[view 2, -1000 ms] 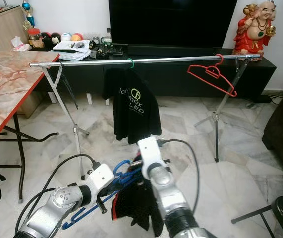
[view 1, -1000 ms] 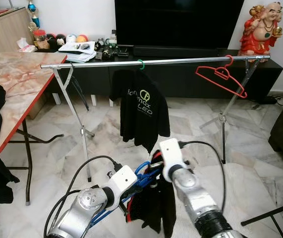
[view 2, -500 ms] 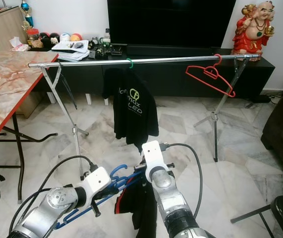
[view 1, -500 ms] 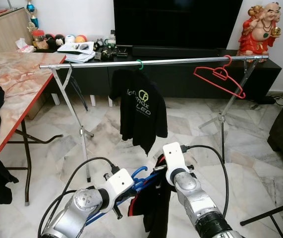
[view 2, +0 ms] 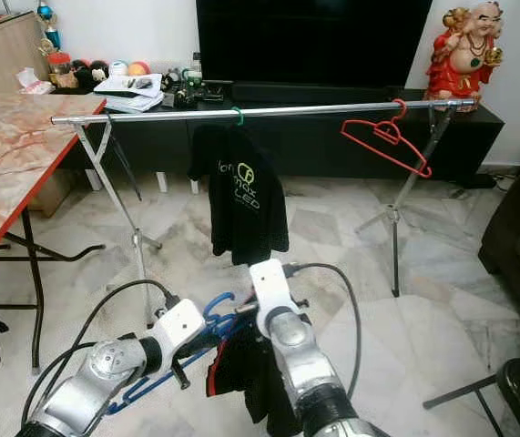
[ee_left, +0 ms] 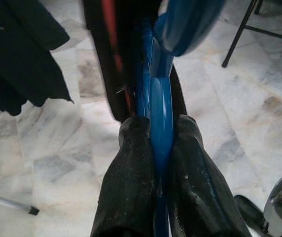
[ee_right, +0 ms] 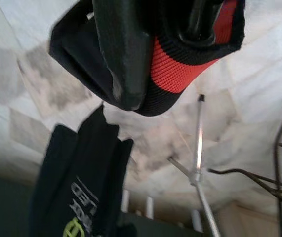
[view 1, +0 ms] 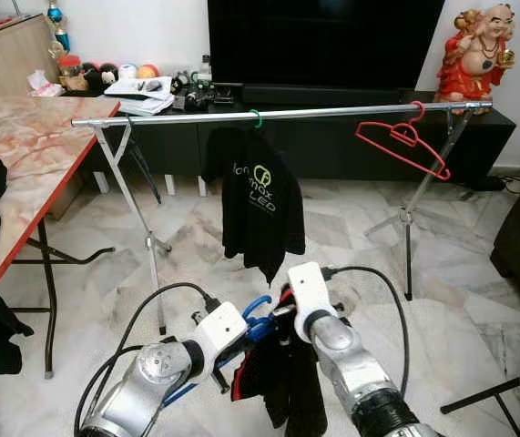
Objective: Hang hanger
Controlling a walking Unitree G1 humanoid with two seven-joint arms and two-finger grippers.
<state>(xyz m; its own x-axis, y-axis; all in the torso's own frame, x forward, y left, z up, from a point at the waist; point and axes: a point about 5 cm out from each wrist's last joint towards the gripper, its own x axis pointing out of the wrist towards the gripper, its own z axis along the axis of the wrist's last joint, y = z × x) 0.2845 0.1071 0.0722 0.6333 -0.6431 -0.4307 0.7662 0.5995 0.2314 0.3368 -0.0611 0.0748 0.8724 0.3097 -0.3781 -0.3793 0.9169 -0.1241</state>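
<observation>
A blue plastic hanger (ee_left: pixel 160 108) is clamped between the fingers of the left pincer (ee_left: pixel 156 148), low before the rail (view 1: pixel 278 115); a black garment with red ribbed trim (ee_right: pixel 180 64) is pinched by the right pincer (ee_right: pixel 155 54) just beside it; most of the hanger is hidden behind the garment and both arms; its hook (view 1: pixel 258 305) is only partly made out.

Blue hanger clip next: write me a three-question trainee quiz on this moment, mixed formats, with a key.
1. True or false: the left gripper is shut on the blue hanger.
2. What does the right gripper pinch? A) red-and-black collar B) red hanger C) cable
3. Fill in: the black T-shirt hangs from the silver ____.

Key: 1 true; 2 A; 3 rail.
</observation>
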